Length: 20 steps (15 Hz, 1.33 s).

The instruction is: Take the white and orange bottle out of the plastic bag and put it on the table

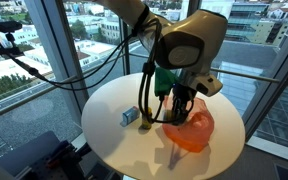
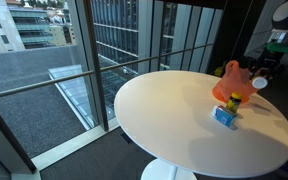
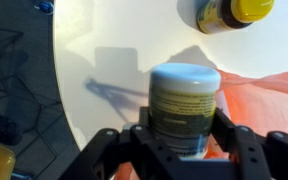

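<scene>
The gripper [image 3: 184, 138] is clamped on the bottle [image 3: 185, 92], just above the bag [image 3: 271, 95], which lies near the table's [image 3: 114, 50] edge; a jar [image 3: 234, 12] stands nearby.

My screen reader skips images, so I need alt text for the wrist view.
The tool grips a white-capped bottle; the orange plastic bag lies at its right on the white table. A yellow-capped jar stands at the top edge.

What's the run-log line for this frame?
gripper: shut on bottle | bottle: held beside orange bag | table: bottle not yet placed
</scene>
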### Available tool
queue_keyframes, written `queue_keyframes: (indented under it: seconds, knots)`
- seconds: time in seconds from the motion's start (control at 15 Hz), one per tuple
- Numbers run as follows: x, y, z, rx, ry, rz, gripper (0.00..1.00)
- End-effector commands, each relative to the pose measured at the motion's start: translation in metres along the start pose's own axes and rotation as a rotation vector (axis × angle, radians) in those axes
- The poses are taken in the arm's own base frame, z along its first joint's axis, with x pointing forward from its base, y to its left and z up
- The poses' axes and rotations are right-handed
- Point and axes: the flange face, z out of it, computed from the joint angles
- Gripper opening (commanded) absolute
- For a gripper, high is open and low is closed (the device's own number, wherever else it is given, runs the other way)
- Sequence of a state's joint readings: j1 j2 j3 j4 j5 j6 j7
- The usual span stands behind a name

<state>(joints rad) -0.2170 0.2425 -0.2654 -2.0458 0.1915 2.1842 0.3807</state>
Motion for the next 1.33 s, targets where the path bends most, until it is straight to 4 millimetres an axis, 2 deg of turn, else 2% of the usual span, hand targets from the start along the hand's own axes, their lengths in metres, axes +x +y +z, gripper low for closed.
queue_keyframes:
  seconds: [0.0,0.33,0.6,0.93,1.27]
  knots:
    - [-0.024,-0.01,0.003,-0.023,0.029,-0.075,0.37]
    - [-0.07,-0.028,0.008,-0.048,0.07,-0.22,0.37]
    - [-0.105,-0.035,0.001,-0.032,0.092,-0.319,0.37]
    - [-0.136,-0.04,-0.001,0.017,0.09,-0.502,0.37]
    - [-0.164,-0.048,0.008,0.06,0.046,-0.669,0.37]
